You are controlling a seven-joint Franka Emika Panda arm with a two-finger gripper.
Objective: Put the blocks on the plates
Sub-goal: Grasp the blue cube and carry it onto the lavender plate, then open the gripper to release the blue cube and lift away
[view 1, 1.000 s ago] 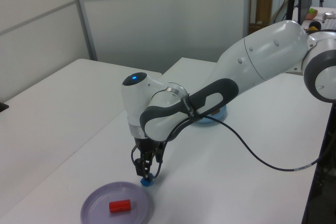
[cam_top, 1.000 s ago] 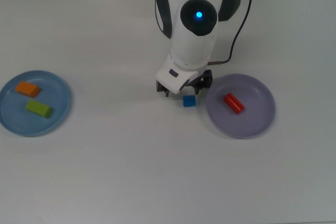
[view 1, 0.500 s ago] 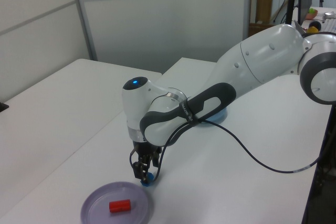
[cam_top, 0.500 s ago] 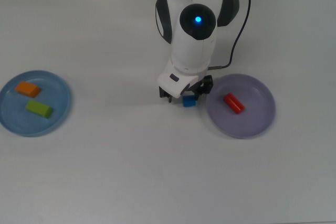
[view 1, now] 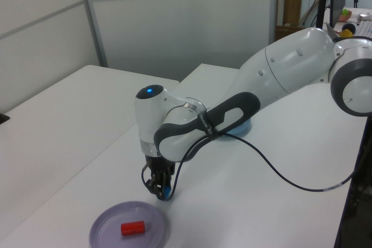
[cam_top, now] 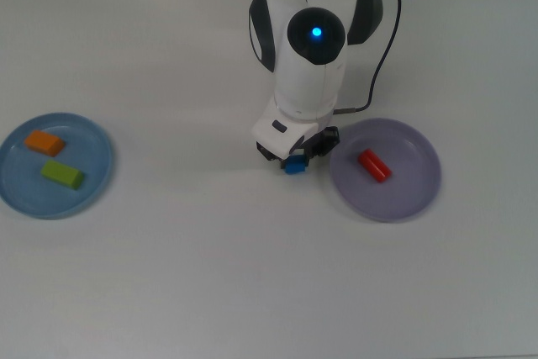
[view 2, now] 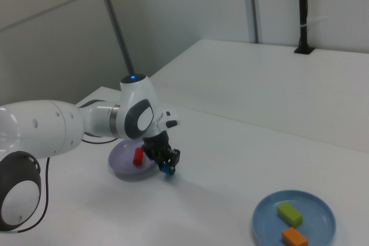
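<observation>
The small blue block (cam_top: 294, 166) is the one piece not yet on a dish. It sits on the white bench (cam_top: 252, 275) just beside the lavender plate's (cam_top: 403, 199) rim, on the top view's left of that plate and roughly midway between the bench's two side edges. The gripper (cam_top: 296, 160) is down over it, its dark fingers either side of the block and drawn in close — they look shut on it, though whether the pads are truly bearing on its faces is hard to tell, and the block appears to be resting on the bench rather than lifted.

What could go wrong: the block is small and only part of it shows beneath the fingers in the top view, so the hold may be near one edge; on lifting it could twist out or drop back to the bench. A low carry could also clip the plate's raised rim, since the two are so near. The red block (cam_top: 374, 165) lies in the middle of the lavender plate — a careless set-down could knock it.

Farther out, the light blue plate (cam_top: 92, 182) at the top view's left edge of the bench holds the orange block (cam_top: 44, 142) and the green block (cam_top: 62, 174), side by side and apart.
</observation>
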